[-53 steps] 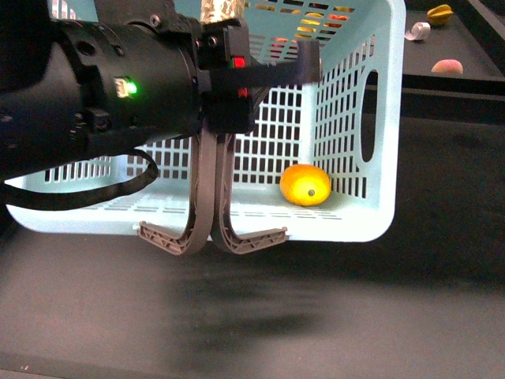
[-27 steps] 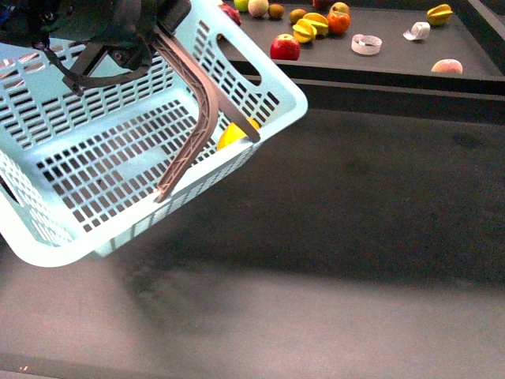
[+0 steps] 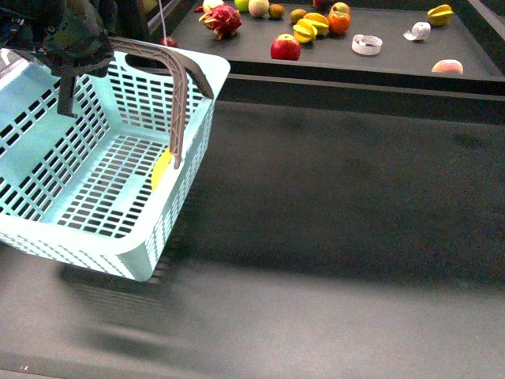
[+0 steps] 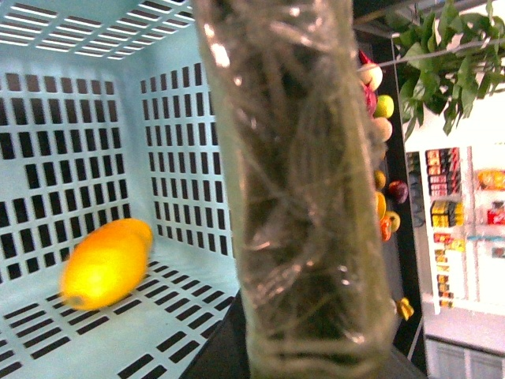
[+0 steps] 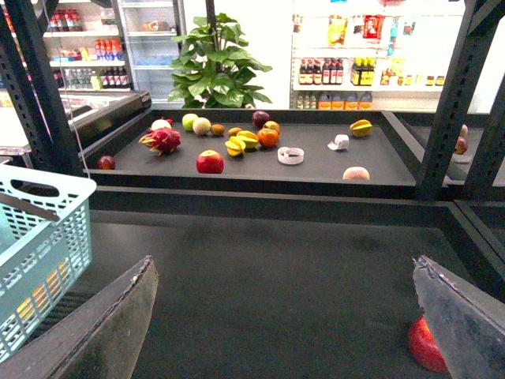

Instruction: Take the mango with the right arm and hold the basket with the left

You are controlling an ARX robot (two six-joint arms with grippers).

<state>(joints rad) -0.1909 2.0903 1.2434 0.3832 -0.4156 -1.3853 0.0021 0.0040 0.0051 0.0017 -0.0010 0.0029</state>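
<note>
Front view shows you the basket hanging tilted from the left arm by its handle, the mango lying against the lower side wall; a swing could roll it about. Left wrist view puts that fruit loose on the slotted floor, and you cannot tell how these jaws stand. Right wrist view shows the right gripper spread wide and empty, well apart from the crate.
</note>
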